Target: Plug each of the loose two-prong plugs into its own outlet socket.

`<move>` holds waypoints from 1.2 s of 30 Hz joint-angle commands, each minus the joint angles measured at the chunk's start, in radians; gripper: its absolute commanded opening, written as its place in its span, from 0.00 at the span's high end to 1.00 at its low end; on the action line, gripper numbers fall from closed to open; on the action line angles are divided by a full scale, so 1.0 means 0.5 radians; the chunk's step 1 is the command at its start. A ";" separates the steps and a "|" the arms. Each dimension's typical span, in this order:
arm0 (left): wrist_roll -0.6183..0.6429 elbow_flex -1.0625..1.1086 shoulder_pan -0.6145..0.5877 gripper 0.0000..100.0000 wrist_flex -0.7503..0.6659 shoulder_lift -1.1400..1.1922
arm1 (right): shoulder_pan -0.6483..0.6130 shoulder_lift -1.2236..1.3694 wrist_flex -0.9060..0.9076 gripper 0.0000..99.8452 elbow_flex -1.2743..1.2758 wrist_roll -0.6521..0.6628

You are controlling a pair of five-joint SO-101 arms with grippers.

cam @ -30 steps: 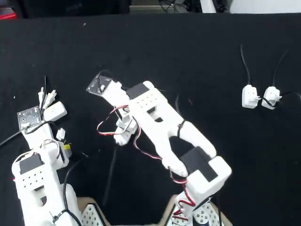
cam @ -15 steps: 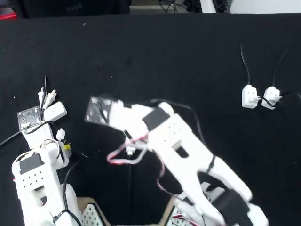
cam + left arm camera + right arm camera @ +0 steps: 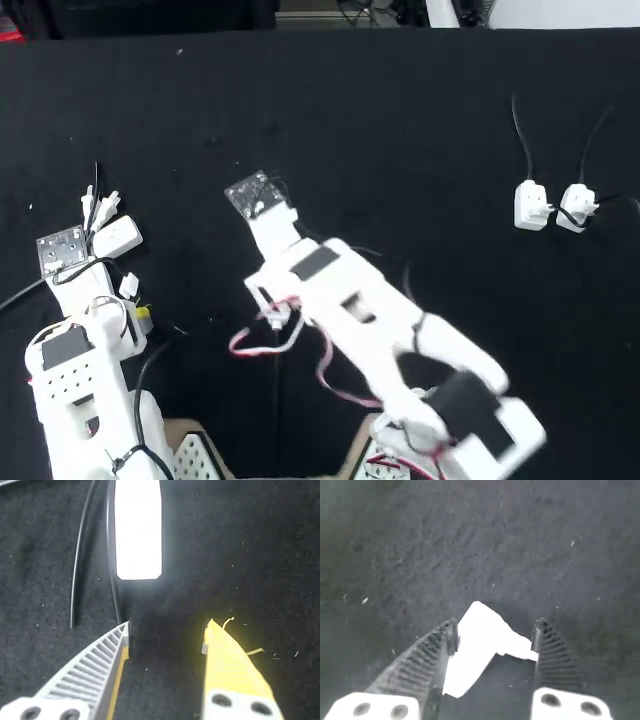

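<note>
My right gripper (image 3: 492, 630) is part open over a white plug (image 3: 477, 655), which lies between both fingers on the black cloth. In the high view the right arm's wrist (image 3: 270, 262) hangs over the table's left-centre. My left gripper (image 3: 167, 630) is open and low over the cloth. A white rectangular block (image 3: 138, 530) lies just ahead of it, with thin black cords (image 3: 77, 570) beside the block. The left arm (image 3: 80, 340) stands at the near left, and that white block (image 3: 120, 236) lies by its wrist.
Two white blocks (image 3: 530, 205) (image 3: 576, 208) with black cords running away from them sit side by side at the far right. Red and white wires (image 3: 270, 340) hang from the right arm. The black cloth (image 3: 400, 130) covers the whole table.
The right arm swung: its wrist dropped towards the front, then rose again further right, and its elbow sank lower. The left arm and the white blocks kept still.
</note>
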 commanded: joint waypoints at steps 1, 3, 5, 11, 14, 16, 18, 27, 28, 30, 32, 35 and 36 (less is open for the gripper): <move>0.015 -0.100 -0.014 0.76 -0.012 -0.028 | -0.021 0.232 0.390 0.76 -0.462 -0.110; 0.015 -0.100 -0.014 0.76 -0.012 -0.028 | -0.021 0.342 0.666 0.76 -0.710 -0.120; 0.015 -0.100 -0.014 0.76 -0.012 -0.028 | -0.018 0.434 0.878 0.77 -0.904 -0.120; 0.015 -0.103 -0.014 0.76 -0.012 -0.028 | -0.046 0.720 1.053 0.77 -1.073 -0.123; 0.015 -0.103 -0.014 0.76 -0.012 -0.028 | -0.064 0.827 1.053 0.77 -1.079 -0.123; 0.015 -0.103 -0.014 0.76 -0.012 -0.028 | -0.074 0.842 1.056 0.78 -1.085 -0.123; 0.015 -0.103 -0.014 0.76 -0.012 -0.028 | -0.077 0.842 1.062 0.85 -1.097 -0.123; 0.015 -0.103 -0.014 0.76 -0.012 -0.028 | 0.025 0.839 1.068 0.99 -1.119 -0.110; 0.015 -0.103 -0.014 0.76 -0.012 -0.028 | 0.061 0.839 1.068 0.99 -1.119 -0.110; 0.015 -0.103 -0.014 0.76 -0.012 -0.028 | 0.132 0.839 1.068 0.99 -1.119 -0.104; 0.015 -0.106 -0.014 0.76 -0.012 -0.028 | 0.206 0.833 1.065 0.99 -1.122 -0.083; 0.015 -0.106 -0.014 0.76 -0.012 -0.028 | 0.298 0.710 1.071 0.99 -1.091 0.021; 0.015 -0.106 -0.014 0.76 -0.012 -0.028 | 0.328 0.640 1.071 0.99 -1.060 0.031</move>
